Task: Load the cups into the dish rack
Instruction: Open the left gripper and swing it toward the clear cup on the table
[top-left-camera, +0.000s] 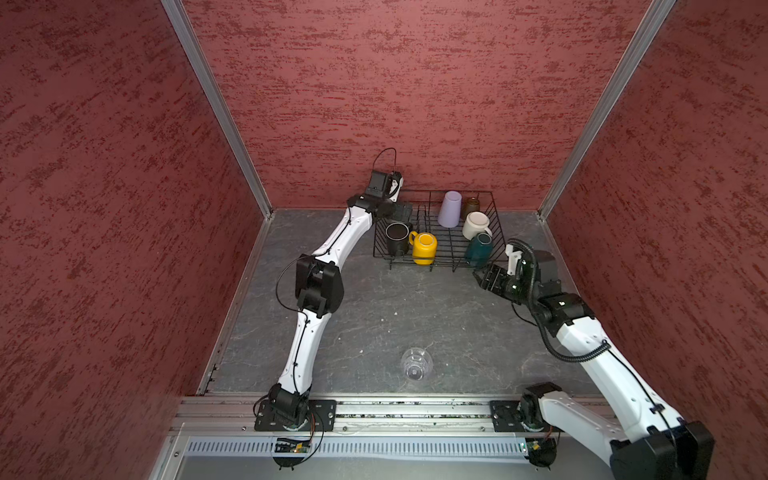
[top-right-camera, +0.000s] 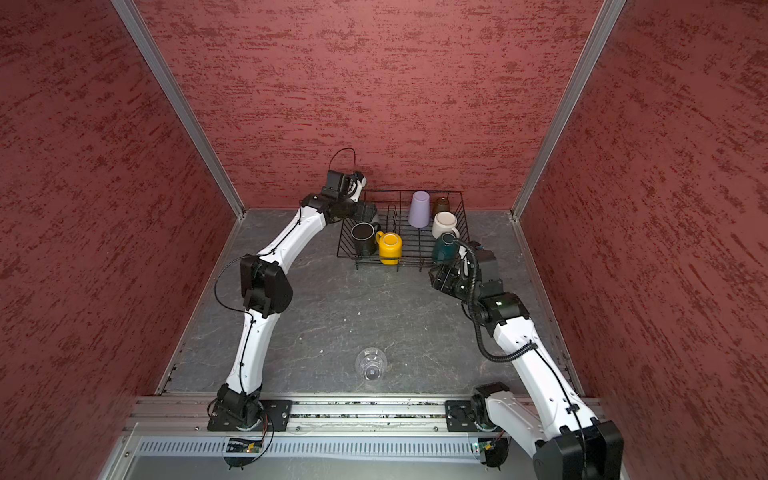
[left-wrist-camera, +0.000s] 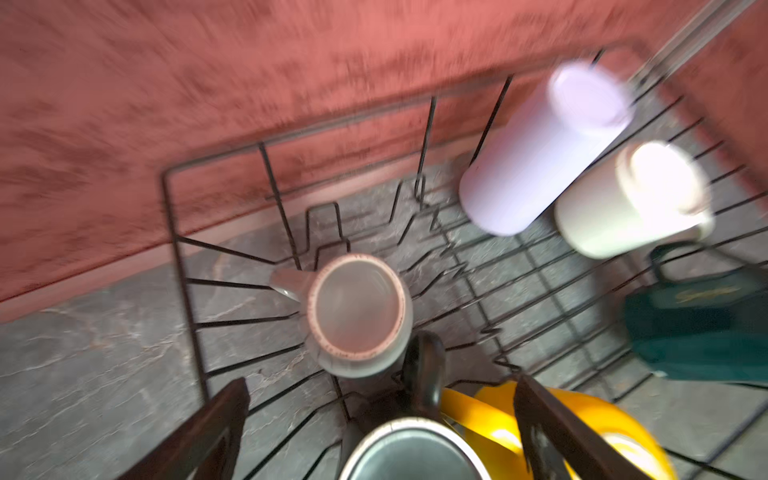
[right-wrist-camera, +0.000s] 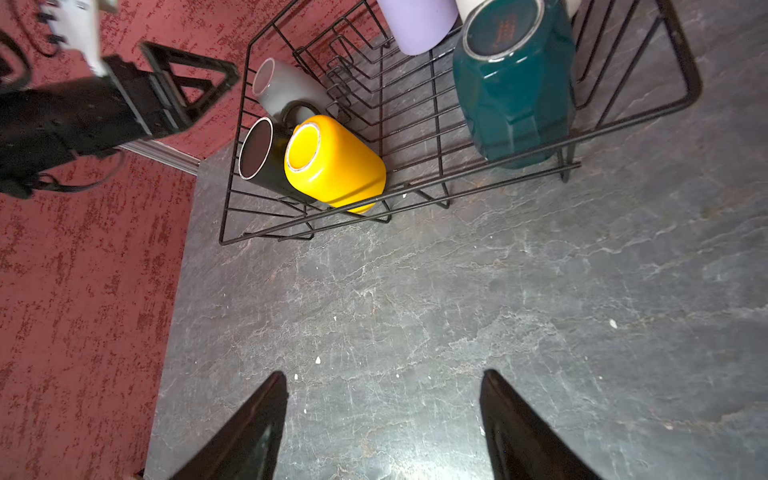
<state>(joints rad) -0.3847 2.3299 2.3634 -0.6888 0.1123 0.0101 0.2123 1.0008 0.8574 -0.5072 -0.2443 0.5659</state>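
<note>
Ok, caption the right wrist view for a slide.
Open right gripper above the table, facing the dish rack with yellow mug, black mug and teal mug.

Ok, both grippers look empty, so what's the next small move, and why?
Probably swing the left gripper toward the clear glass, the one cup standing on the table outside the dish rack. Its jaws are open and empty over the grey mug inside the rack, while the right gripper hangs open just off the rack's front corner.

Yellow mug (top-left-camera: 424, 248), lilac tumbler (top-left-camera: 450, 209) in dish rack (top-left-camera: 453, 249), clear glass (top-left-camera: 416, 363) apart on tabletop (top-left-camera: 395, 307)
</note>
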